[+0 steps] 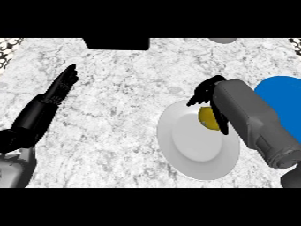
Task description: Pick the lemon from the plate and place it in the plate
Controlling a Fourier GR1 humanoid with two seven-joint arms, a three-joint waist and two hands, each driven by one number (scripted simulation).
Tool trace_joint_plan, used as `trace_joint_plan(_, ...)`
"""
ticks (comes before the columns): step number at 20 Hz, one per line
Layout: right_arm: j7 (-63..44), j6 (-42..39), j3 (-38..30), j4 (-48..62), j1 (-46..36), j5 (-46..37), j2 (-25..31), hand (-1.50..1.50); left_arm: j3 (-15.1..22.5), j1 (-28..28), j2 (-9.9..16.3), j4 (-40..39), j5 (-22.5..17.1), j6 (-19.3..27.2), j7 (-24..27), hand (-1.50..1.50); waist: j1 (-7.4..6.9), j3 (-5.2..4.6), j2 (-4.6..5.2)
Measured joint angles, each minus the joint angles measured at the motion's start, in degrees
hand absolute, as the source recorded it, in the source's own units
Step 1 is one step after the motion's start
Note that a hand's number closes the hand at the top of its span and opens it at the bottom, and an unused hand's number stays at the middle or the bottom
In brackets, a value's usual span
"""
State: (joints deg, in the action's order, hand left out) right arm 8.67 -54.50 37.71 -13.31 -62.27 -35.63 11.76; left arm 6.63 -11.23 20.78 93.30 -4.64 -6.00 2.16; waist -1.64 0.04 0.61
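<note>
Landmark: near plate (195,145) on counter (126,110). Lemon (208,118) on its upper right part, right hand (208,95) curled over it. Second plate (289,101) just right of the near plate. Left hand (58,88) well left, fingers straight.

left hand (56,89) flat (resting), right hand (208,95) curled

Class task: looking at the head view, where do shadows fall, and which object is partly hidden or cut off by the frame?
Head view: lighting is even, with only a faint shadow inside the round white plate; the black right hand hides part of the yellow lemon; the blue round plate is cut by the right edge; the open left hand rests at left.
</note>
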Motion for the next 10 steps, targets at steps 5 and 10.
trace_joint_plan(5, 1.4, 0.5, 1.5, -1.0, 1.8, -1.9, -0.4, -1.5, -0.5, -0.1, -0.4, 1.1, 0.1, -0.5, -1.0, 0.0, 0.18, -0.27, -0.71)
trace_joint_plan(10, 3.0, 1.1, 3.3, -3.8, 4.1, -3.4, 0.2, -1.5, -1.3, 1.4, -0.2, 1.8, 0.5, -1.0, -0.7, 0.0, 0.43, -0.49, -1.43)
